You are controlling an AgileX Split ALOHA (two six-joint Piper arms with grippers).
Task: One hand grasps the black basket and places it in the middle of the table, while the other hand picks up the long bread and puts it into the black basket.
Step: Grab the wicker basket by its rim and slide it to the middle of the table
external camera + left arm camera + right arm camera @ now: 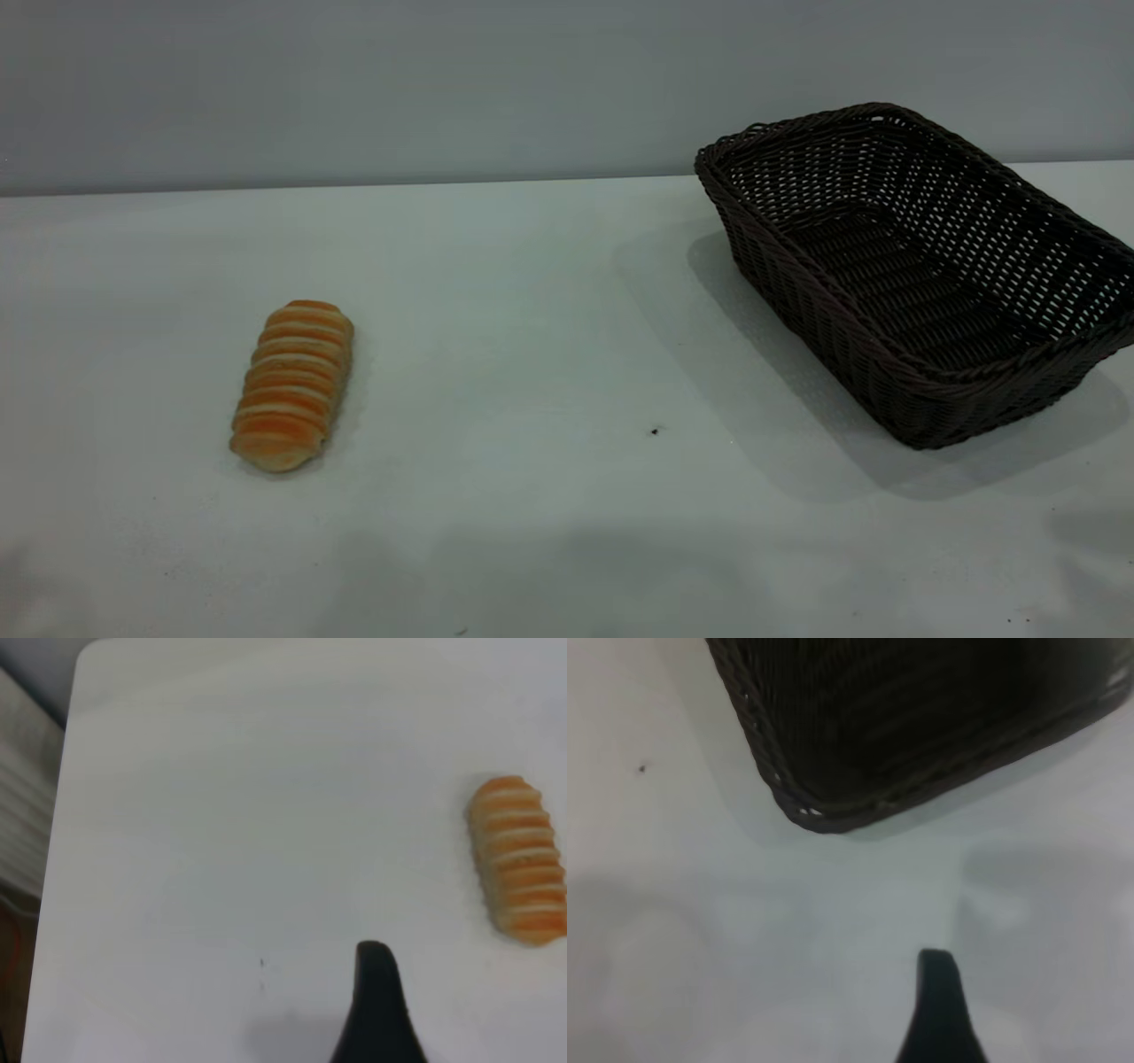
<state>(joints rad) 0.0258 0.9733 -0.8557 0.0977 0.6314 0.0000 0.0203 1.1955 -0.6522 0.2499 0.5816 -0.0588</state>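
The long bread (293, 385), a golden-orange roll with pale stripes, lies on the table (549, 354) at the left. It also shows in the left wrist view (518, 859). The black basket (912, 266), dark woven wicker, stands empty at the right rear of the table. One of its corners shows in the right wrist view (921, 718). My left gripper (381, 1010) shows only as a black part above bare table, apart from the bread. My right gripper (939, 1010) shows the same way, a short way from the basket's corner. Neither arm shows in the exterior view.
The table's far edge meets a grey wall (443, 89). The table's left edge and a rounded corner show in the left wrist view (66, 815). A small dark speck (655, 431) lies between bread and basket.
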